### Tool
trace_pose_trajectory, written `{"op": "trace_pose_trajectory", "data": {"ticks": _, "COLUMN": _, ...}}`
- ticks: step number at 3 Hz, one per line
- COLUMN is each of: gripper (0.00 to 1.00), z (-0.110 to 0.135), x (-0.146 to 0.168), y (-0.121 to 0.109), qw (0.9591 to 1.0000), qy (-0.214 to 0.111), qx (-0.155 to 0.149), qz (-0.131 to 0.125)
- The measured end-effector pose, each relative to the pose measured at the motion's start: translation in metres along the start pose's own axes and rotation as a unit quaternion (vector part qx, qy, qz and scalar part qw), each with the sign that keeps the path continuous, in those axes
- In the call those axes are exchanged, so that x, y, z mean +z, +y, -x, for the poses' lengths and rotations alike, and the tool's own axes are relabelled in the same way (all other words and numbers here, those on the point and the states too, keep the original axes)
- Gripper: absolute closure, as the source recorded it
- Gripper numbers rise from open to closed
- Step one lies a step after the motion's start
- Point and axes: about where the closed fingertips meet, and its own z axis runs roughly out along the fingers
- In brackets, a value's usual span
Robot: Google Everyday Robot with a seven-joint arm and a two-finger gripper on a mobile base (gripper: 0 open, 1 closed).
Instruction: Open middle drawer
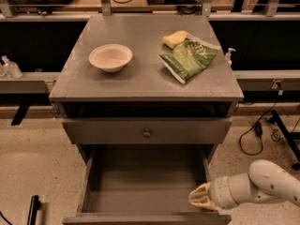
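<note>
The gripper (200, 198) sits low at the right of the scene, at the end of a white arm (255, 189) that reaches in from the right edge. It rests at the front right corner of the middle drawer (140, 186), just above the drawer's front panel and against the inner side of its right wall. The gripper is half open and still opening; whether it touches the wood cannot be told from this angle.

The middle drawer stands pulled well out. Its shallow grey box spreads to the left of the gripper and back from it, and its front panel runs along the bottom of the view.

Above and behind the gripper, to its left, is the closed grey front of the upper drawer (93, 131), with a small round metal knob (146, 132) at its centre.

Farther back and higher lies the grey top of the table (140, 86). On it, far to the gripper's upper left, stands a pale bowl (110, 56). Almost straight beyond the gripper lies a green bag (189, 58), and a yellow sponge (174, 38) touches the bag's far edge.

To the gripper's upper right, black cables (253, 135) trail over the speckled floor (33, 168).
</note>
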Motion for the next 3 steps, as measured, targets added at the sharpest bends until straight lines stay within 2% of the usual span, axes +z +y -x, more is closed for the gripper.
{"op": "trace_pose_trajectory", "data": {"ticks": 2, "gripper": 0.05, "z": 0.0006, "x": 0.0023, "y": 0.0016, "qw": 1.0, "qy": -0.002, "qx": 0.0, "qz": 0.002}}
{"op": "trace_pose_trajectory", "data": {"ticks": 3, "gripper": 0.0, "z": 0.0009, "x": 0.0032, "y": 0.002, "qw": 1.0, "qy": -0.002, "qx": 0.0, "qz": 0.003}}
